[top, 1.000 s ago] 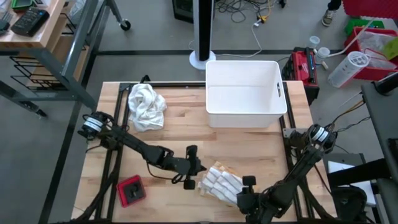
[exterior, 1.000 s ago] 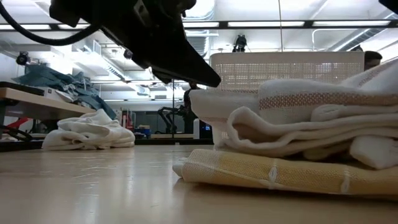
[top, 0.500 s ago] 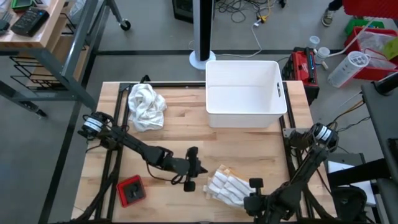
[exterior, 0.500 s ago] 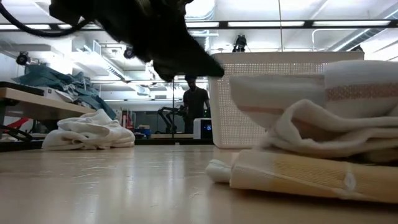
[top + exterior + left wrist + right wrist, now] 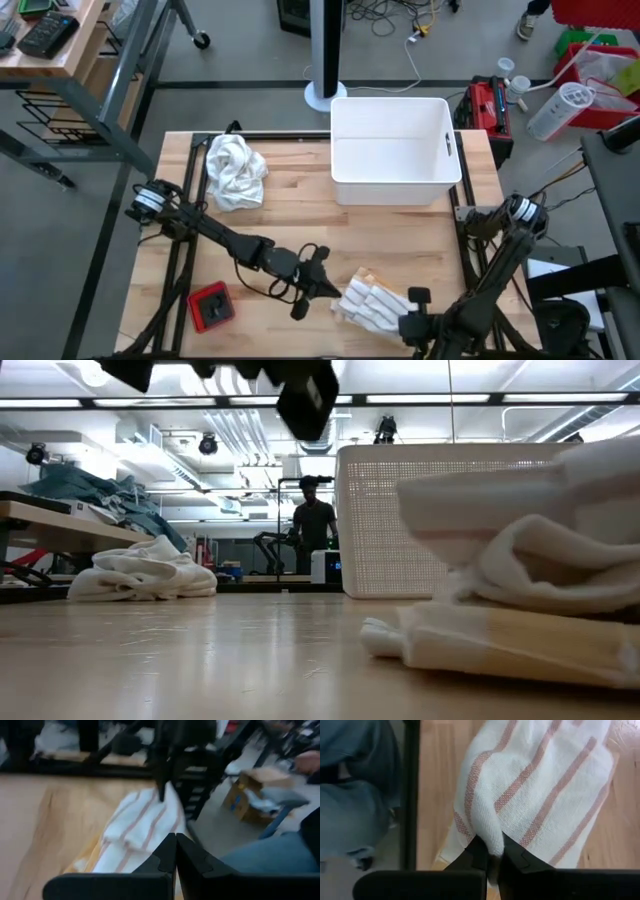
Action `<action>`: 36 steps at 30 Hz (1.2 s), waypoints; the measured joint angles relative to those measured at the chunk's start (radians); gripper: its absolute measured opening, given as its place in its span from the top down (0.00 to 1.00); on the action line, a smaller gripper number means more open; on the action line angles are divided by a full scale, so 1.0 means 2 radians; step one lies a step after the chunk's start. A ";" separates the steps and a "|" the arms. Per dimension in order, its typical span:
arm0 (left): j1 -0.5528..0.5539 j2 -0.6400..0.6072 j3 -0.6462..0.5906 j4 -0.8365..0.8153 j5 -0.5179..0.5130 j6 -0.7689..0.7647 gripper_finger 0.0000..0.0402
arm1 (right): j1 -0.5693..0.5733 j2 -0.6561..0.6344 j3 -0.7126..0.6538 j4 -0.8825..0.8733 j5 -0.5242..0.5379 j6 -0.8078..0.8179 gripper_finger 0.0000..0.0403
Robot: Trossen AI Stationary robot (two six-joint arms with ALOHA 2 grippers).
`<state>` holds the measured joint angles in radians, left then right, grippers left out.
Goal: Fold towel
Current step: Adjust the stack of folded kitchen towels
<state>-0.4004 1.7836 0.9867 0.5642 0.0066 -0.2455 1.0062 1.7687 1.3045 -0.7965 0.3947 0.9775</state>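
A robotics lab: bare concrete floor (image 5: 250, 60), loose cables (image 5: 400, 20), metal-framed workbench (image 5: 300, 225), ceiling strip lights (image 5: 430, 400).

A white bin (image 5: 394, 150), a crumpled white cloth (image 5: 234, 172) and a red block (image 5: 211, 306) sit well apart.

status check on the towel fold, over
Right gripper shut on the striped towel at the table's near edge. Left gripper shut, empty, beside the towel. Nothing in the way; crumpled white cloth and white bin sit well back.
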 joint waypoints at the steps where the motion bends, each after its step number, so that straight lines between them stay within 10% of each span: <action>1: 0.000 0.000 0.003 0.001 0.004 0.000 1.00 | 0.002 -0.006 0.000 0.000 0.000 0.005 0.98; 12: 0.011 0.021 0.064 -0.099 0.018 0.033 1.00 | 0.009 -0.031 0.000 -0.003 -0.013 0.044 0.81; 24: 0.012 0.193 0.227 -0.133 0.069 0.050 1.00 | 0.040 -0.033 0.000 -0.010 -0.078 0.137 0.60; 28: 0.018 0.233 0.302 -0.188 0.067 0.053 1.00 | 0.070 -0.036 0.000 -0.014 0.002 0.183 0.64; 36: 0.022 0.288 0.390 -0.265 0.066 0.078 1.00 | 0.105 -0.023 -0.004 -0.012 0.360 0.299 0.81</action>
<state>-0.3573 2.3592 1.7665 0.0335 0.1387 -0.0896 1.2156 1.7219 1.2969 -0.8211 1.1138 1.5756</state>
